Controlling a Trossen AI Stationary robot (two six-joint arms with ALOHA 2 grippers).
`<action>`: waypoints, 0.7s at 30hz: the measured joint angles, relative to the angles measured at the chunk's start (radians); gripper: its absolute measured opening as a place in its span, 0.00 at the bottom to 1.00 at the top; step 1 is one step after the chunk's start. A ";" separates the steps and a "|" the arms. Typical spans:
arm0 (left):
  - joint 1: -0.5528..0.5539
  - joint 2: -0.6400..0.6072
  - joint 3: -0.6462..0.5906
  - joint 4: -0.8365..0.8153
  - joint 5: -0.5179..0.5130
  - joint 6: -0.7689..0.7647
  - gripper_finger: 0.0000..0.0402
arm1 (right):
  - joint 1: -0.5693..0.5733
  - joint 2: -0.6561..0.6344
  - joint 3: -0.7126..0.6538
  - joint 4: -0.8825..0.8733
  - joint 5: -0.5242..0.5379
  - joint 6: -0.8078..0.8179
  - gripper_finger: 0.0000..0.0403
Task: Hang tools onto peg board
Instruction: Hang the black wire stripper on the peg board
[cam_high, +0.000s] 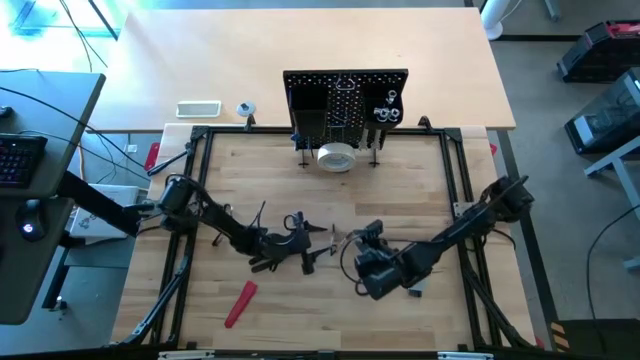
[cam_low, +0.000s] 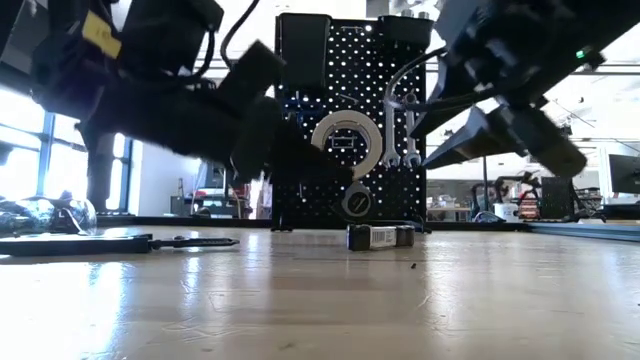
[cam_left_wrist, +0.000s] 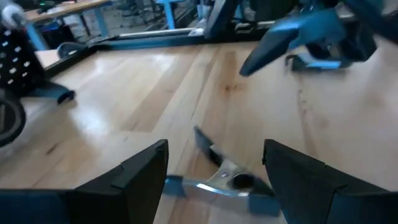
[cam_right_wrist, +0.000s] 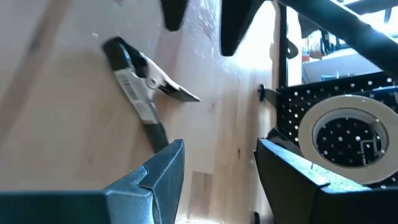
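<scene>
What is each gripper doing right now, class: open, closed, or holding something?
Left gripper: open, empty, over the silver-jawed pliers lying on the wooden table.
Right gripper: open, holding nothing.

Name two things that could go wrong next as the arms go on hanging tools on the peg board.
1. The left gripper, fingers open, hovers over the pliers lying flat on the table; closing may push them aside instead of gripping.
2. The right gripper, also open, sits close to the left one mid-table, so the arms could collide.
</scene>
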 joint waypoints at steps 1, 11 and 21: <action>-0.003 -0.013 0.000 -0.013 0.010 0.001 0.63 | 0.009 0.000 0.000 0.001 -0.001 0.001 0.48; -0.060 -0.182 0.000 -0.335 0.026 -0.020 0.63 | 0.105 0.000 0.000 0.064 -0.060 0.106 0.48; -0.114 -0.355 0.000 -0.720 0.101 -0.082 0.63 | 0.137 0.000 0.000 0.097 -0.061 0.104 0.48</action>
